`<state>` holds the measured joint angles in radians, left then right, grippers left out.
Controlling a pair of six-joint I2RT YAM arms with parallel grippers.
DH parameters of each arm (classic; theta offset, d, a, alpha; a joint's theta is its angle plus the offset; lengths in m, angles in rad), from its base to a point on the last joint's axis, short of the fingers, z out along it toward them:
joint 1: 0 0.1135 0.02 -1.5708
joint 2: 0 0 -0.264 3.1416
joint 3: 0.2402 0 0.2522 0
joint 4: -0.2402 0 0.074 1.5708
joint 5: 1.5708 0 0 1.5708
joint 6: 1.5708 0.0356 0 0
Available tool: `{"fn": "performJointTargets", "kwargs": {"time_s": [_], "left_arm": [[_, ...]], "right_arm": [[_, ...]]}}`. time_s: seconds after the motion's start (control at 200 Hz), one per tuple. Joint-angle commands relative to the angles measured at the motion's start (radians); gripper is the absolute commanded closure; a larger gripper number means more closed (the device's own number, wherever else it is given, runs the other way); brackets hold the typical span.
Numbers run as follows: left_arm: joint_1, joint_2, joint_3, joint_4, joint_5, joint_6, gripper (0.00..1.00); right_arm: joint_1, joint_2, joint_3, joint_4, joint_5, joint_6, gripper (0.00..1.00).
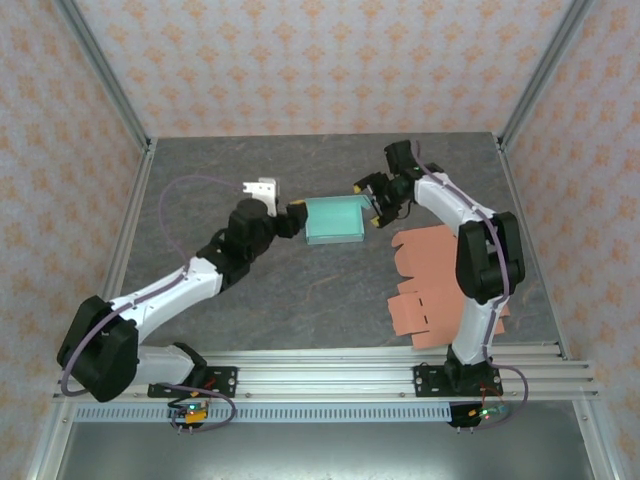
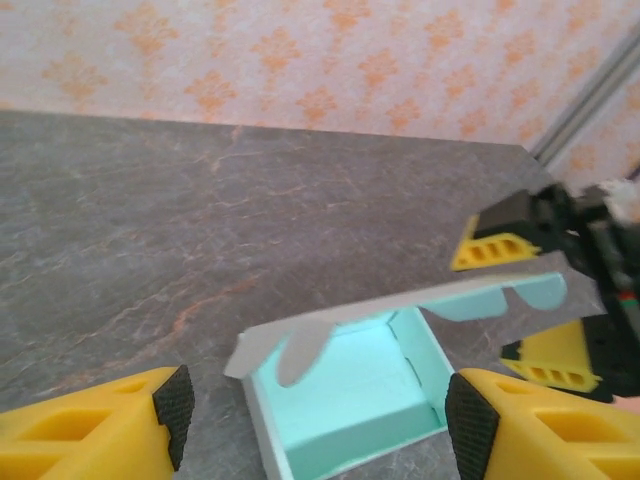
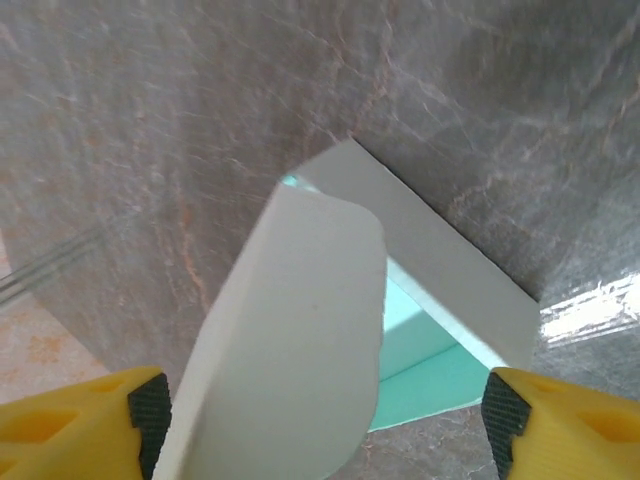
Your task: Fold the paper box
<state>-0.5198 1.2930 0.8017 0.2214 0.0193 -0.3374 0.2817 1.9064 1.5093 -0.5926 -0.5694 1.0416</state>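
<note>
Between left pincer (image 1: 296,218) and right pincer (image 1: 373,211), the paper box (image 1: 335,222) gapes, flap (image 3: 290,330) raised.

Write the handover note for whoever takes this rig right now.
Left gripper: open at the box's left side, gripping nothing.
Right gripper: open, straddling the lid flap at the box's right side.
Box: mid-table, between the grippers. Pink blanks lie flat by the right arm.
Done: walls are up, teal tray formed.
Left: the flap stands up along the tray's back edge, untucked; closing it is probably next.
</note>
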Motion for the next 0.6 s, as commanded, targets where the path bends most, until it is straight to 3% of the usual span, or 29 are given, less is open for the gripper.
{"fn": "performJointTargets", "kwargs": {"time_s": [0.0,0.12,0.24,0.35,0.455,0.596], "left_arm": [[0.043,0.025,0.104,-0.206,0.11,-0.102,0.3],[0.133,0.081,0.192,-0.284,0.162,-0.241,0.3],[0.237,0.165,0.272,-0.299,0.288,-0.411,0.26],[0.295,0.289,0.433,-0.486,0.342,-0.607,0.26],[0.29,0.422,0.546,-0.526,0.489,-0.71,0.26],[0.275,0.49,0.579,-0.476,0.52,-0.769,0.29]], "right_arm": [[-0.059,-0.026,0.049,-0.095,-0.053,-0.128,0.16],[-0.121,-0.02,0.061,-0.137,-0.099,-0.228,0.16],[-0.168,0.017,0.088,-0.141,-0.194,-0.288,0.16],[-0.179,0.078,0.153,-0.153,-0.293,-0.256,0.15],[-0.176,0.121,0.184,-0.119,-0.356,-0.186,0.17],[-0.173,0.152,0.22,-0.109,-0.357,-0.152,0.23]]}}
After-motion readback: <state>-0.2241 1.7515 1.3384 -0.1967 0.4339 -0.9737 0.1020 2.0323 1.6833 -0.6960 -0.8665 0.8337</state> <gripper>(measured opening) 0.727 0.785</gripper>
